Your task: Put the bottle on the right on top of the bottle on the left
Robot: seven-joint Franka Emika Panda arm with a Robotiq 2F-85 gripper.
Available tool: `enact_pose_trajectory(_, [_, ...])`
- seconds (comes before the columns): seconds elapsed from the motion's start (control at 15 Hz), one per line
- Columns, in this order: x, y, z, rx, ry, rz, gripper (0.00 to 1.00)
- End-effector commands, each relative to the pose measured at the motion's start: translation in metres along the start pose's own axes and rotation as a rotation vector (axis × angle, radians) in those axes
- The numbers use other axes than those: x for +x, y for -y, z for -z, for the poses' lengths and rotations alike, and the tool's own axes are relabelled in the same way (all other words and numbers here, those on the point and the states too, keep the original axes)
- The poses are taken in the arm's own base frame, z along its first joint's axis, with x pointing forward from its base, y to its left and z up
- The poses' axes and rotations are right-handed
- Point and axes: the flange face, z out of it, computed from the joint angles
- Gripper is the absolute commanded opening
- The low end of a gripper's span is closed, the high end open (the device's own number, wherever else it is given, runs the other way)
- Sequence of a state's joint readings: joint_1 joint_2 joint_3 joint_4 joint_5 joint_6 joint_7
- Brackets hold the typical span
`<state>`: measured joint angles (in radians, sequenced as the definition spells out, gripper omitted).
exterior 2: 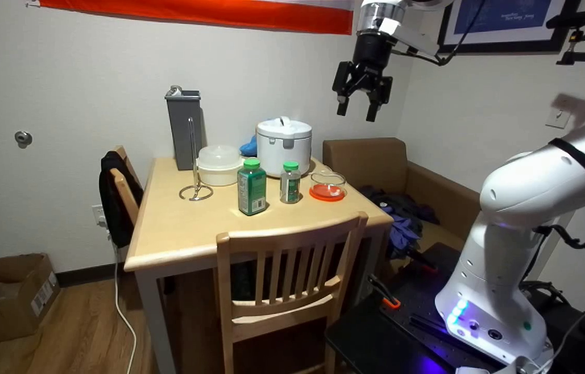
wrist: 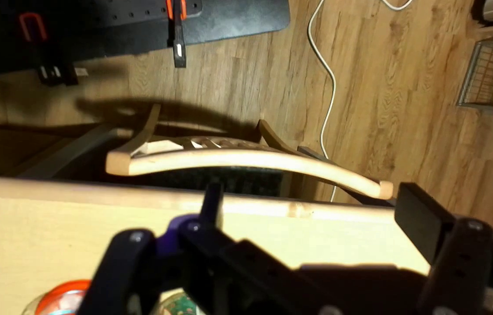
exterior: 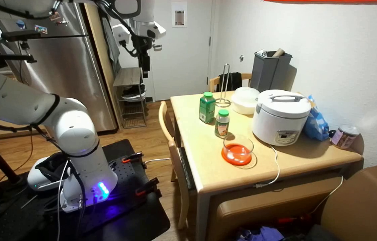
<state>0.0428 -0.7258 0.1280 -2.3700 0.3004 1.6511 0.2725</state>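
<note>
A large green bottle with a green cap stands upright on the table; it also shows in an exterior view. A smaller clear bottle with a green cap and label stands upright to its right in both exterior views. The two bottles are apart. My gripper is open and empty, fingers down, high above table height and away from both bottles; it also shows in an exterior view. In the wrist view, the open fingers hide most of a green patterned thing; I cannot tell which bottle it is.
A glass bowl on a red lid stands beside the smaller bottle. A white rice cooker, a white round container and a metal paper towel holder stand behind. A wooden chair stands at the table's edge.
</note>
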Motion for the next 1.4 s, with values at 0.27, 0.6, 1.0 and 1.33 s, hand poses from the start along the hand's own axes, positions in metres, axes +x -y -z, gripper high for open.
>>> enact_pose_trajectory(0.27, [0.054,0.06,-0.003,-0.01,-0.011,0.116,1.0])
enact_pose_trajectory(0.6, [0.079,0.072,-0.012,-0.002,0.011,0.126,1.0])
enact_pose_trajectory(1.0, [0.143,0.095,-0.045,0.027,-0.061,0.078,1.0])
enact_pose_trajectory(1.33, [0.187,0.113,-0.079,-0.03,-0.07,0.11,1.0])
